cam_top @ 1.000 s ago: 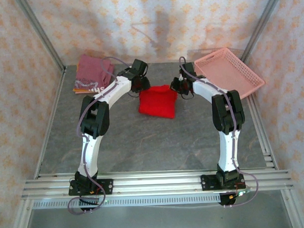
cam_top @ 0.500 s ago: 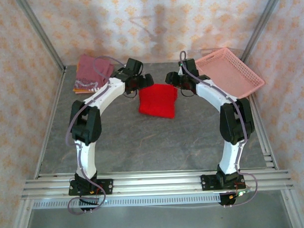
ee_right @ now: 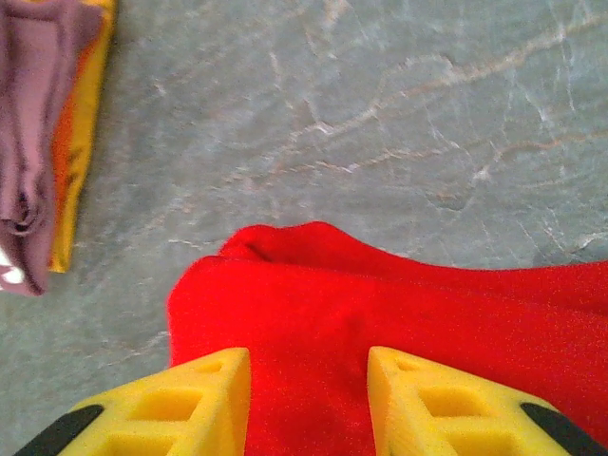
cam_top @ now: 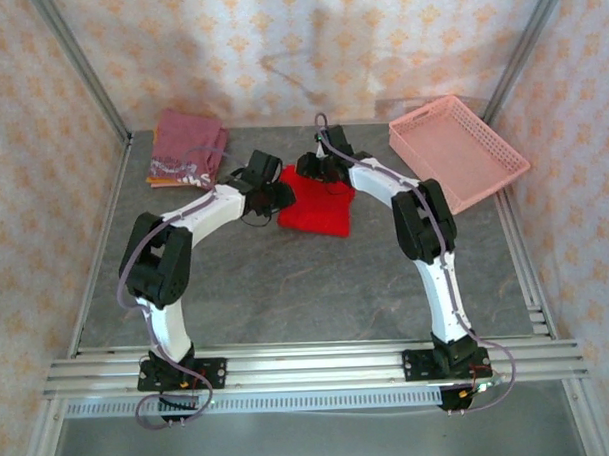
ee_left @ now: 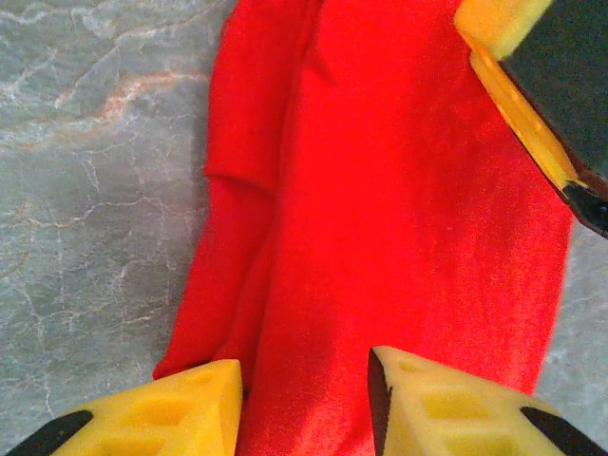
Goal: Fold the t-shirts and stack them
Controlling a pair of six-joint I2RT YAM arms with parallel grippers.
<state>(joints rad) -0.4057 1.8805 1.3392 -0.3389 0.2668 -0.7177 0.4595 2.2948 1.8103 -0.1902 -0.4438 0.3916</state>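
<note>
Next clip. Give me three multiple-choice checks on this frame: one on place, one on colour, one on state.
1. Where does the stack of folded t-shirts lie?
A. at the far left corner of the table
B. in the middle of the table
C. at the near right corner

2. What colour is the t-shirt under the left hand and the right hand?
A. blue
B. red
C. white

3. How is that t-shirt?
A. spread flat, sleeves out
B. hanging in the air
C. folded, lying on the table

Key: 1 A, the top view shows it by the far left post. 2 B, both wrist views show red cloth at the fingers. 3 C, the top view shows a compact block on the table.
</note>
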